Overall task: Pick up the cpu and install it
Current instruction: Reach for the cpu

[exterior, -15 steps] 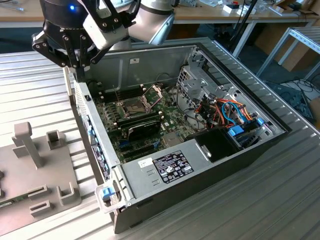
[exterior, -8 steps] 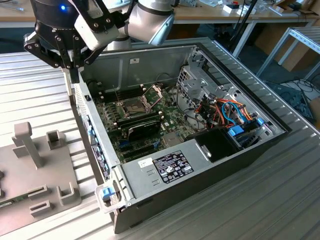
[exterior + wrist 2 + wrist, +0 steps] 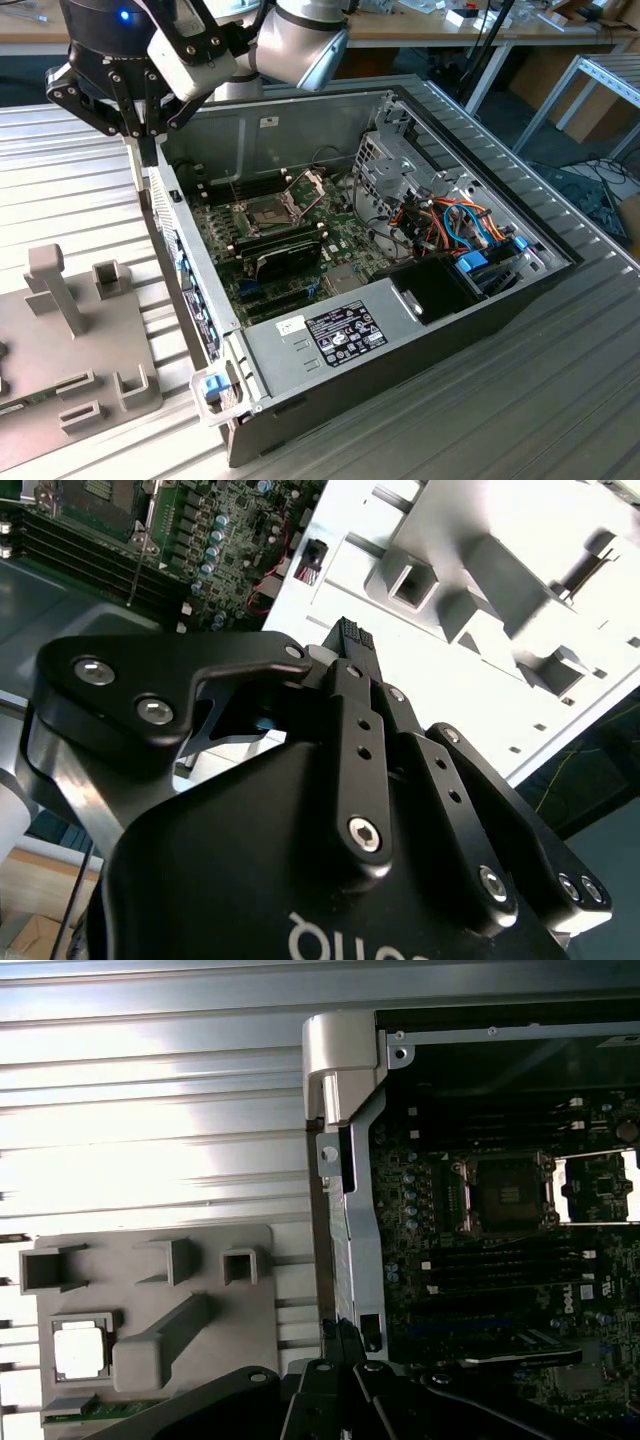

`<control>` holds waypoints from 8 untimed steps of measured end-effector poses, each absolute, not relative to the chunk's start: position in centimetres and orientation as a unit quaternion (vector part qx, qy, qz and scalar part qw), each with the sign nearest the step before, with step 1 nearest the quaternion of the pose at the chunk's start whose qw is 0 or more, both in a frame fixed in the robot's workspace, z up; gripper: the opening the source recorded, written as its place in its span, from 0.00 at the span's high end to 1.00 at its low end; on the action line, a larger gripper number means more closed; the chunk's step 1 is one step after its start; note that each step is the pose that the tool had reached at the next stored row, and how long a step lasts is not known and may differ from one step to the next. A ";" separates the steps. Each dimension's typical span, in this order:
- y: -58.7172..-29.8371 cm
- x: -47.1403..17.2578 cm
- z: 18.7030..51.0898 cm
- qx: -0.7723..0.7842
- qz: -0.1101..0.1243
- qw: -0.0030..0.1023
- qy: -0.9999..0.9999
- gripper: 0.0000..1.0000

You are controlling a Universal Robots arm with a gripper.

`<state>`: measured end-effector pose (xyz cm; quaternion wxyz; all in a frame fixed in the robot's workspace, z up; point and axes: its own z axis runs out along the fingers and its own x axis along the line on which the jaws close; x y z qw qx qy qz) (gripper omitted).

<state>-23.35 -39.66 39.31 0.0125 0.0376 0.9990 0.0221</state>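
Note:
The cpu [image 3: 80,1348], a small silver-grey square, lies in a recess of the grey fixture [image 3: 150,1290] on the slatted table beside the computer case. My gripper [image 3: 148,152] hangs above the case's side wall, between the fixture [image 3: 70,330] and the motherboard [image 3: 290,250]. Its black fingers [image 3: 352,670] stand together with nothing between them, and their tips reach the case wall in the first wrist view, gripper [image 3: 345,1345]. The dark socket [image 3: 505,1192] sits on the green board with its metal frame [image 3: 308,186] hinged up.
The open case [image 3: 400,300] has a black part [image 3: 340,335], a drive cage [image 3: 385,170] and bundled cables [image 3: 460,225] on the exterior view's right. A black module [image 3: 285,258] lies just below the socket. The fixture carries upright posts [image 3: 55,285].

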 end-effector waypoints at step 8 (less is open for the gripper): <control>-39.7 -23.6 39.3 0.037 0.022 0.013 0.999 0.89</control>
